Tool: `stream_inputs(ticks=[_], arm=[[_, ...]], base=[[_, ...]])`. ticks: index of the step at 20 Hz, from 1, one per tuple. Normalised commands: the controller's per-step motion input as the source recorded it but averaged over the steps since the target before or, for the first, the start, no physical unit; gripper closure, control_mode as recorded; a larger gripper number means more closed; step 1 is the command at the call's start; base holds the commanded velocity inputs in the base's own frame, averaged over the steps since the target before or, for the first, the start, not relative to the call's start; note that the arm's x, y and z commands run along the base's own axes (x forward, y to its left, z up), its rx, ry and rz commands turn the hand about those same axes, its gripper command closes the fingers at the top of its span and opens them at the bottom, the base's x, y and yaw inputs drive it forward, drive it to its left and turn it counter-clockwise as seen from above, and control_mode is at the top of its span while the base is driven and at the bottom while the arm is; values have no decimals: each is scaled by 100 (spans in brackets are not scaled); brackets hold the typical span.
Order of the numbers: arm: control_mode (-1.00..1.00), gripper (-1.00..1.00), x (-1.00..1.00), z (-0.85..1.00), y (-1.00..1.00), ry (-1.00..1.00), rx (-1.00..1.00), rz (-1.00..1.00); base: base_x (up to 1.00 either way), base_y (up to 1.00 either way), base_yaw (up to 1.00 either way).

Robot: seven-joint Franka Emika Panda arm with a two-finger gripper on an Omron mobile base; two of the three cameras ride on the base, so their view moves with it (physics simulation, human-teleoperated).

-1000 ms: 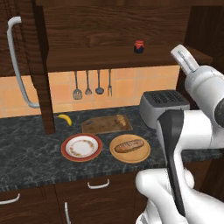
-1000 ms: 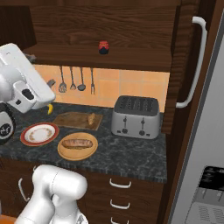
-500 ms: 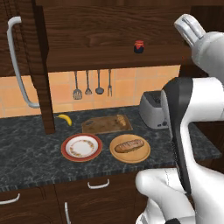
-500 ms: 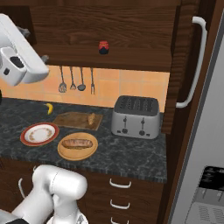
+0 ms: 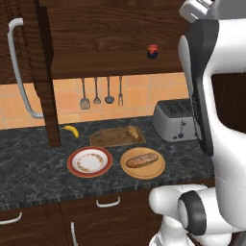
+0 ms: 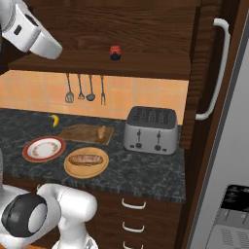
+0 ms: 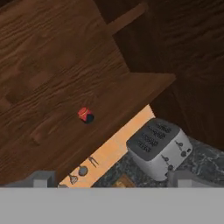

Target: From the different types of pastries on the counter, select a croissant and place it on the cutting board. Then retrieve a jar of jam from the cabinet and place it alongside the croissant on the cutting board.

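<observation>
End effector [image 7: 109,181] up high facing the cabinet shelf [image 7: 109,105]; can't tell if fingers are spread. One jam jar [image 7: 85,115] on the shelf ahead, well apart. Below on worktop [image 5: 29,168]: one croissant [image 5: 132,131] on one cutting board [image 5: 108,138], two plates, one toaster [image 5: 175,120].

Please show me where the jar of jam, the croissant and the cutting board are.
jar of jam [image 6: 115,52], right base view, on its dark body below the red lid.
croissant [image 6: 102,132], right base view, on its flaky middle.
cutting board [image 5: 108,138], left base view, on its bare wood.
</observation>
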Motion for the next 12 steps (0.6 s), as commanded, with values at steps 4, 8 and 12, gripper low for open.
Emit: stream_inputs(ticks=[4,8,12], arm=[[-100,-100,89,-38,4,27,-16,20],[-100,-100,68,-72,4,0,-24,20],[-100,-100,7,-18,3,-17,-26,11]], base=[[0,0,0],[0,0,0],[0,0,0]])
